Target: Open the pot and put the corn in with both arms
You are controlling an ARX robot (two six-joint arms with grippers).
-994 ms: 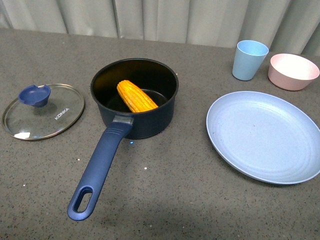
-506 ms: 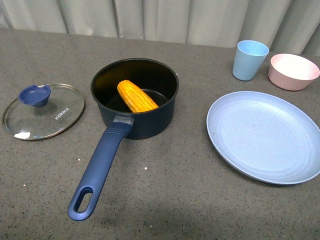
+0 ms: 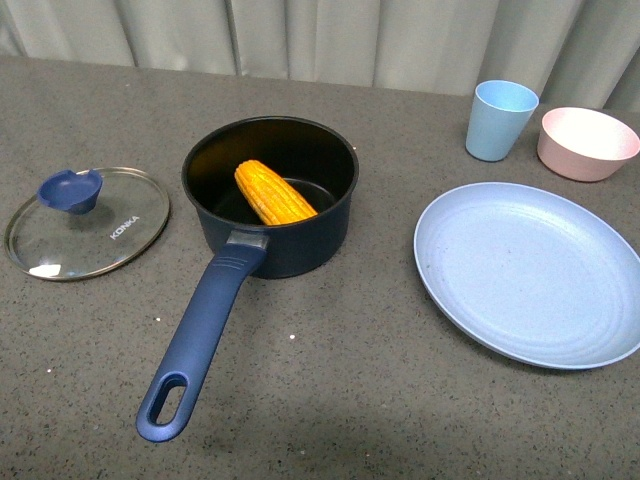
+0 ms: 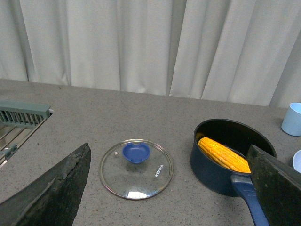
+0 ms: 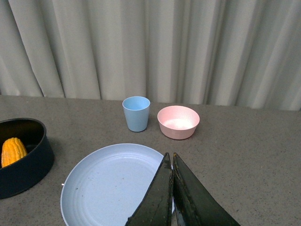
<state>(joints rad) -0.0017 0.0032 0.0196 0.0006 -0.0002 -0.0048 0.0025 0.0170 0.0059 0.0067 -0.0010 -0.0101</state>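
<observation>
The dark navy pot (image 3: pixel 270 200) stands open in the middle of the table, its long blue handle (image 3: pixel 200 345) pointing toward me. The yellow corn (image 3: pixel 273 192) lies inside it. The glass lid (image 3: pixel 88 222) with its blue knob lies flat on the table left of the pot. Neither arm shows in the front view. In the left wrist view my left gripper (image 4: pixel 171 188) is open and empty, raised above the lid (image 4: pixel 136 168) and the pot (image 4: pixel 230 157). In the right wrist view my right gripper (image 5: pixel 170 156) is shut and empty above the plate (image 5: pixel 113 186).
A large light blue plate (image 3: pixel 530 272) lies right of the pot. A light blue cup (image 3: pixel 500 120) and a pink bowl (image 3: pixel 587 142) stand at the back right. A grey curtain hangs behind the table. A rack (image 4: pixel 23 115) shows at the table's left end in the left wrist view.
</observation>
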